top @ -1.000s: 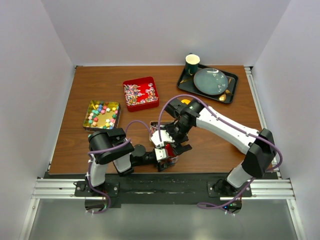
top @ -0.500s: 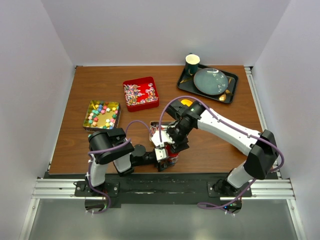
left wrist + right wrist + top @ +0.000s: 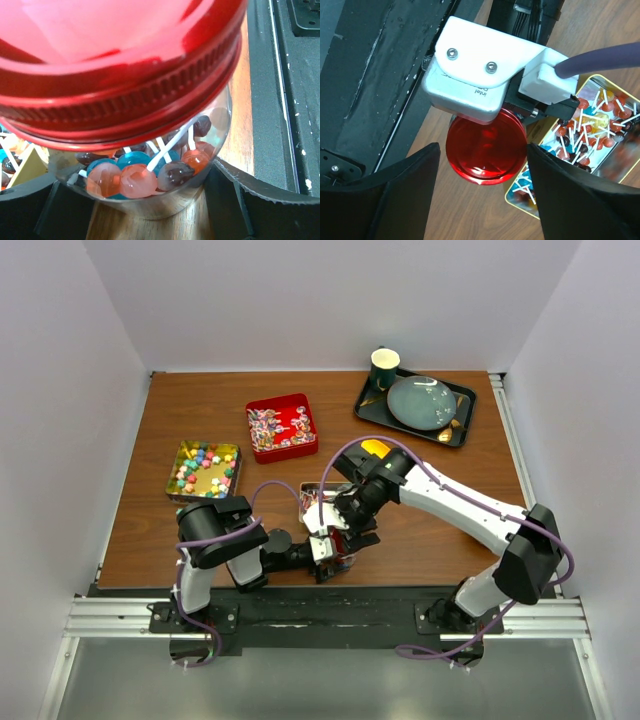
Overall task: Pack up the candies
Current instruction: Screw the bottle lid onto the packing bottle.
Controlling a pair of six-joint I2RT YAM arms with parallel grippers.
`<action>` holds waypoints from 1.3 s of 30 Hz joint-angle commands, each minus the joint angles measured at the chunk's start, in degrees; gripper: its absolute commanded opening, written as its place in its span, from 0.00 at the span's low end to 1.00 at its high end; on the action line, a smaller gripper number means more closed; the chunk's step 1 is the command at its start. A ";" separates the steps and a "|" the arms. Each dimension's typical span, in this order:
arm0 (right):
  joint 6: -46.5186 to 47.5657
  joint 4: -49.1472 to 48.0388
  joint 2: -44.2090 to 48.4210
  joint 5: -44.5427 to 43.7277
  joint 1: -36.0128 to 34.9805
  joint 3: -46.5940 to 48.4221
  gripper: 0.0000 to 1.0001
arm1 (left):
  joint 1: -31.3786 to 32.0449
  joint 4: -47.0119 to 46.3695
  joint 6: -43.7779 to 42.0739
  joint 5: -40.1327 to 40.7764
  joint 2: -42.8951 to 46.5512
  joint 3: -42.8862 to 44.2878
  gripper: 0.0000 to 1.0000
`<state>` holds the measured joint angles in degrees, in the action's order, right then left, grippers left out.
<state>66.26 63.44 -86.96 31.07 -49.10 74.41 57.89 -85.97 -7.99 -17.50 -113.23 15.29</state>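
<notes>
The candies lie in two tins at the back left. A gold tin (image 3: 204, 469) holds bright star-like pieces, and a red tin (image 3: 281, 426) holds wrapped twists. My left gripper (image 3: 145, 205) is shut on a glass jar (image 3: 150, 175) of lollipops with a red lid (image 3: 115, 75), near the table's front edge (image 3: 335, 552). My right gripper (image 3: 485, 165) hangs open above that lid (image 3: 485, 152), one finger (image 3: 405, 195) on each side of it. I cannot tell whether they touch the lid.
An open tin of lollipops (image 3: 587, 132) sits just behind the jar and also shows in the top view (image 3: 313, 497). A dark tray (image 3: 460, 425) with a teal plate and a cup (image 3: 385, 365) stands at the back right. A black rail runs along the near table edge.
My right gripper has barely moved and has begun to close over the jar's lid, its fingers spread. The left gripper and the jar have not moved.
</notes>
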 commanded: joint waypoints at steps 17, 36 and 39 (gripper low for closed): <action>-39.18 -6.93 1.96 -9.71 -2.31 -4.19 0.53 | -0.32 -9.56 -5.11 4.14 -2.87 -1.23 0.00; -15.38 5.98 -1.45 9.42 9.73 11.09 0.95 | -0.32 -9.74 -5.11 3.70 -2.87 -1.40 0.00; -12.92 8.28 -5.32 12.08 9.64 13.21 0.96 | -0.32 -9.65 -5.19 3.87 -2.79 -1.31 0.00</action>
<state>47.42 67.29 -88.84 35.31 -39.42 83.61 57.84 -85.93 -7.66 -17.54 -113.23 15.33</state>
